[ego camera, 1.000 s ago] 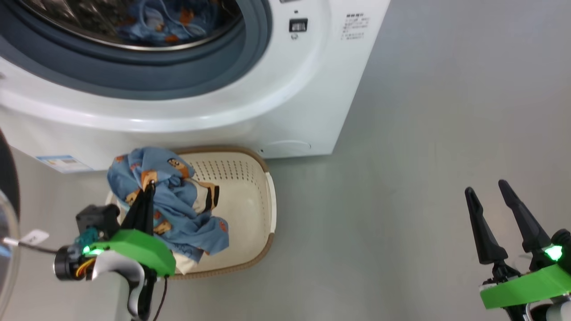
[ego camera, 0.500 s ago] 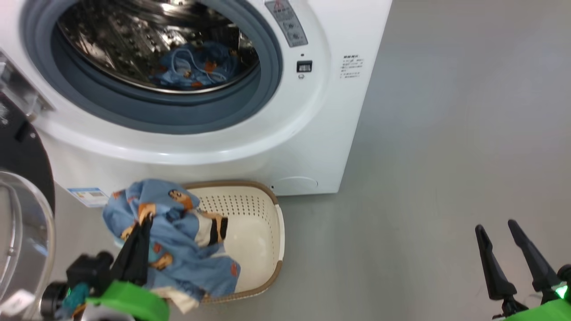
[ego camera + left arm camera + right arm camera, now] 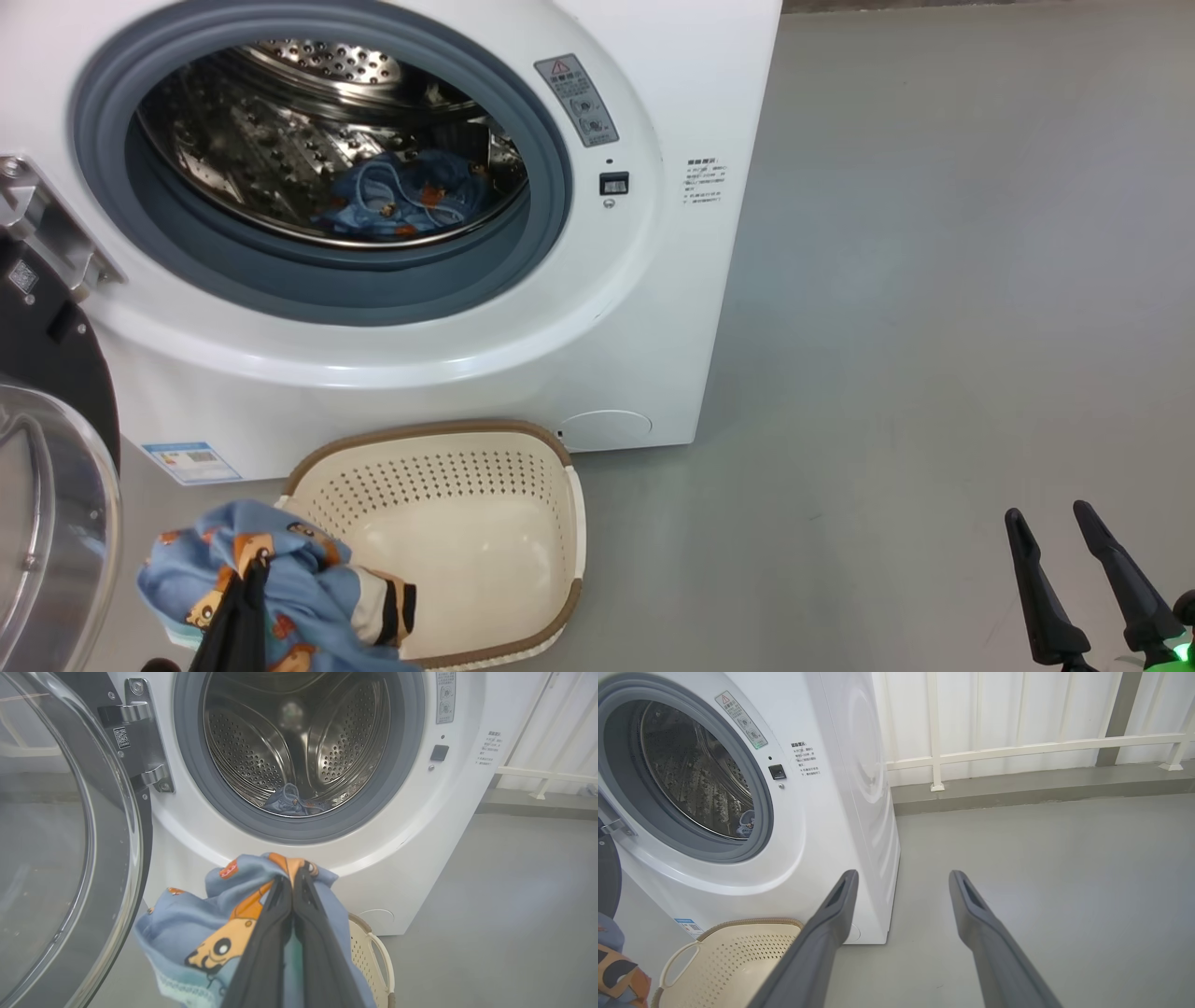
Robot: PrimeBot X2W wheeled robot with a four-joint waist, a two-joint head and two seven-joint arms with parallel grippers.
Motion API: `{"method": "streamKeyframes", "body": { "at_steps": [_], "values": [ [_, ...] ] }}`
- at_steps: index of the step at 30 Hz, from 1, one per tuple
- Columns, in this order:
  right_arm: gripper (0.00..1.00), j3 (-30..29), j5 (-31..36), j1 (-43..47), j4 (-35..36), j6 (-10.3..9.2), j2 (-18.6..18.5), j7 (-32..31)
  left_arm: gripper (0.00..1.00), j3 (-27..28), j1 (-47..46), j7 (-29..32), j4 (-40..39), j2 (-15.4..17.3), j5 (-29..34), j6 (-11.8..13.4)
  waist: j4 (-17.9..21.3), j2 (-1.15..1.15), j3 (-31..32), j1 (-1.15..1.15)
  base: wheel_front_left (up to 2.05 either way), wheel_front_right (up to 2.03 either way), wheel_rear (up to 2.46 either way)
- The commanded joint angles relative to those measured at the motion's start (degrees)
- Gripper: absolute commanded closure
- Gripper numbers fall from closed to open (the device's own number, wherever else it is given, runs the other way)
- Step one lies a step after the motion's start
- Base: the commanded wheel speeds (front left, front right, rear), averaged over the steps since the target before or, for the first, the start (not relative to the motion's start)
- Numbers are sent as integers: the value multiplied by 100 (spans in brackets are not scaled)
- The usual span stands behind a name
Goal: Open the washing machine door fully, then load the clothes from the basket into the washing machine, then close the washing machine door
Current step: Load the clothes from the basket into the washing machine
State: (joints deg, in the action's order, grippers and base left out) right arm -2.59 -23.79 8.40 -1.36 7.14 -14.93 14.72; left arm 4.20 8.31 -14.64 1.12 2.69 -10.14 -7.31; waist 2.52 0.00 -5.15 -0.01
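Washing machine door (image 3: 56, 523) open; one blue garment (image 3: 401, 191) in drum (image 3: 280, 121); second garment (image 3: 299, 597) pinched in closed left claw (image 3: 250, 571) beside bare basket (image 3: 429, 432); right claw (image 3: 1047, 511) spread, empty; outstanding: load it, close door.

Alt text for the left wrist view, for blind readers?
The left gripper is shut on a light blue cartoon-print garment before the white front-loading washing machine. Its round glossy black door stands open at left; another blue garment lies in the steel drum.

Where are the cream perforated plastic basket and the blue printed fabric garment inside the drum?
Cream perforated plastic basket (image 3: 439, 476): head view, perforated back wall.
Blue printed fabric garment (image 3: 401, 196): head view, its crumpled middle.
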Motion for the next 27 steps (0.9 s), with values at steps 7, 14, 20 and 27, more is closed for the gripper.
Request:
{"method": "streamKeyframes", "body": {
  "at_steps": [7,14,20,27],
  "values": [
    [0,63,23,3,182,35,-115,28,100,125,-183,-36,-291,21,-226,40,0,0,-134,1,0,0,0],
    [0,88,19,-187,223,35,-54,28,100,103,-883,-36,-208,20,-377,29,62,0,-457,1,0,0,0],
    [0,109,7,-444,270,35,-7,28,100,218,-2029,-36,-120,34,-390,1,148,0,-903,1,0,0,0],
    [0,140,-26,-810,286,35,44,28,100,59,-3632,-36,428,369,-310,-14,334,0,-1415,1,0,0,0]
  ]
}}
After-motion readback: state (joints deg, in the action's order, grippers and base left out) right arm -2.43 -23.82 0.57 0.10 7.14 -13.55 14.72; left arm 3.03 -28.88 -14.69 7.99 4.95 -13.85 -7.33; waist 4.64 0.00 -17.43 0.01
